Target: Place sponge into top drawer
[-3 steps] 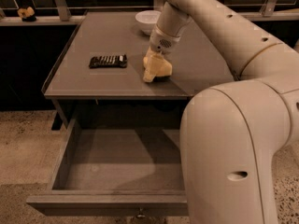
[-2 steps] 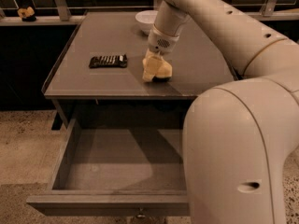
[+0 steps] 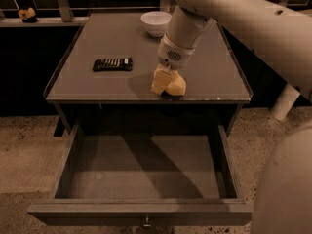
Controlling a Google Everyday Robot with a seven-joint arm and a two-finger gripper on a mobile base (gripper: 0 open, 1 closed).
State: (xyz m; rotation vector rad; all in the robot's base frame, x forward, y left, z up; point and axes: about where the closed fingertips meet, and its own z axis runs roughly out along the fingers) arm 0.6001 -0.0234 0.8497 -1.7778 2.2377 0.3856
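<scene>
The dark sponge (image 3: 169,84) is at the front edge of the cabinet top (image 3: 97,84), right of centre, and looks pinched and tilted. My gripper (image 3: 165,76) comes down onto it from above and is shut on the sponge; the yellow fingers show below the wrist. The top drawer (image 3: 146,167) is pulled wide open below the front edge, with nothing in it, and its round metal knob (image 3: 145,223) shows at the bottom. The sponge is just behind the drawer's back end.
A black ribbed bar (image 3: 112,64) lies on the left of the top. A white bowl (image 3: 155,22) stands at the back. My arm and body (image 3: 287,179) fill the right side. A speckled floor (image 3: 24,150) surrounds the cabinet.
My gripper and the sponge have moved from the middle of the top toward its front edge, nearer the open drawer. The bar, bowl and drawer have not moved.
</scene>
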